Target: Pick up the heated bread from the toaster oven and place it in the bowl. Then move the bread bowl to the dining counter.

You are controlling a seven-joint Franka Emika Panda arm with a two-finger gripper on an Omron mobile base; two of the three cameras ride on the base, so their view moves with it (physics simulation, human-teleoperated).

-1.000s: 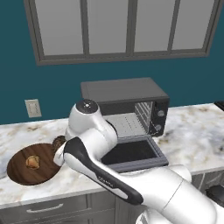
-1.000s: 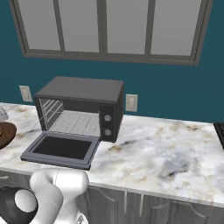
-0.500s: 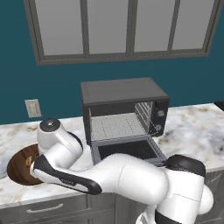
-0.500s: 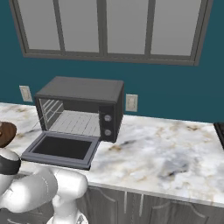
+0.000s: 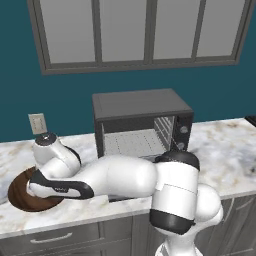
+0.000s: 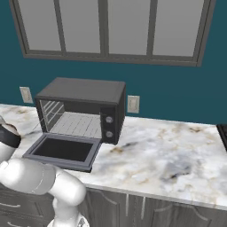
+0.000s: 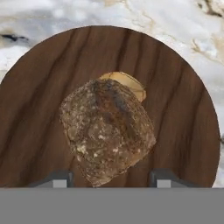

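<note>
The arm reaches low and to the left across the marble counter, its hand hanging over the bowl, a wide, shallow dish of dark wood grain that sits near the counter's left end, well to the left of the toaster oven. In the hand view the gripper looks straight down into the bowl, and the heated bread, a dark brown, speckled, rough chunk, lies between the two finger tips at the bottom of that view. The tips stand apart, one on each side of the bread's near end, with a visible gap to the crust on both sides; whether they touch the bread lower down cannot be told, nor whether the chunk rests on the wood or hangs just above it. Behind the dark chunk a lighter golden-tan piece peeks out, partly covered by it, also inside the bowl. The toaster oven stands against the teal wall with its drop-down door lying open and flat on the counter, the wire rack bare inside and the knobs on its right side. A window runs above it.
</note>
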